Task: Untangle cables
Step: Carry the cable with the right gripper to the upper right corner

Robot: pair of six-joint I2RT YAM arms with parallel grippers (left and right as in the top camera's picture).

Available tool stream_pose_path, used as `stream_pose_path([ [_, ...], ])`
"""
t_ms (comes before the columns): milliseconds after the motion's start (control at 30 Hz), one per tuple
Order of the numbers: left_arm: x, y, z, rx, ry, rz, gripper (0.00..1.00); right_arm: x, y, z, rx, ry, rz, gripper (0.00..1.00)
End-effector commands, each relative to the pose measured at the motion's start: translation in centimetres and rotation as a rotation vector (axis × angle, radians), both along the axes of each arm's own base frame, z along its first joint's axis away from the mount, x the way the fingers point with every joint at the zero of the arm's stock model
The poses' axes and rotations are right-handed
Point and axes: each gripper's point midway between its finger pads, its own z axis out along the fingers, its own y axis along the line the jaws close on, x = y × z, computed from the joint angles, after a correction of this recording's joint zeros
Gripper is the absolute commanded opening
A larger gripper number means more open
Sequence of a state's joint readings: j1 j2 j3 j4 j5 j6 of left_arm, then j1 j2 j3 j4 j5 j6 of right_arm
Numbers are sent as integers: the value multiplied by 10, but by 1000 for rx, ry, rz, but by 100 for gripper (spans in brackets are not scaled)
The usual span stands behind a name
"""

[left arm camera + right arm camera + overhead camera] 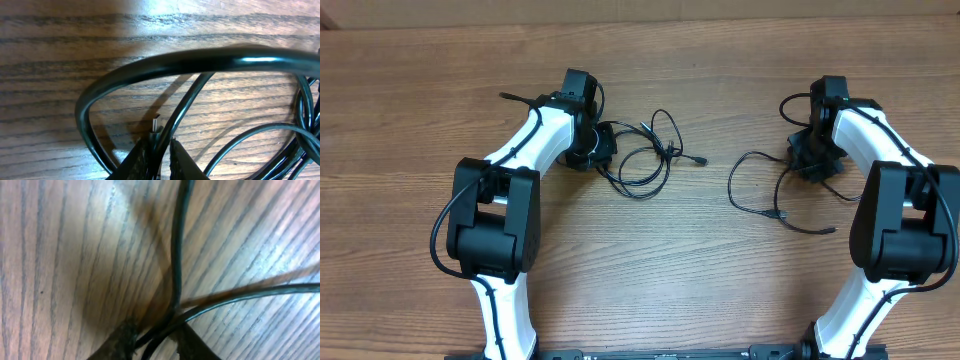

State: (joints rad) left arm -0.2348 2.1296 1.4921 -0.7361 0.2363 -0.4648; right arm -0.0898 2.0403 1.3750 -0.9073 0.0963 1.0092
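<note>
Two separate black cables lie on the wooden table. The left cable (645, 165) is a loose coil right of my left gripper (592, 150), with a plug end (700, 160) pointing right. In the left wrist view my left gripper (159, 159) is partly open around a strand of this cable (200, 60), with a silver-tipped plug (156, 122) just beyond the fingertips. The right cable (750, 190) loops left of my right gripper (810, 160), and its ends (830, 231) trail toward the front. In the right wrist view my right gripper (155, 340) is closing on two strands of this cable (175, 255).
The wooden table (640, 280) shows bare wood between the two cables. Thicker black wires run along both white arms (500, 200) (900, 200). The arm bases stand at the front edge.
</note>
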Motion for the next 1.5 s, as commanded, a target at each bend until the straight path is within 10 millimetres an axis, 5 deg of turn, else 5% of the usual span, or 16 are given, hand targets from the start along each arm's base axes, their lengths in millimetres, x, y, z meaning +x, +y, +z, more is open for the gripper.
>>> stream_pose_path([
  [0,-8,2,-18,14,52,-7,18,-28,-2,-32,-8,142,103,26],
  [67,-8,2,-18,13,52,-7,18,-27,-2,-31,-9,143,166,26],
  [133,-8,2,-18,14,52,-7,18,-20,-3,-29,-12,126,219,6],
  [367,-8,2,-18,14,51,-7,18,25,-7,17,83,3,448,4],
  [467,-8,2,-18,14,51,-7,18,55,-30,69,17,-69,590,4],
  [667,-8,2,-18,14,51,-7,18,114,-130,213,-448,-260,589,4],
  [767,-7,2,-18,12,46,-7,18,133,-156,256,-626,-320,671,4],
  [1100,-5,2,-18,11,40,-7,18,109,-205,231,-636,-207,631,4],
  [1467,-5,2,-18,13,38,-7,19,100,-217,134,-484,-121,642,6],
])
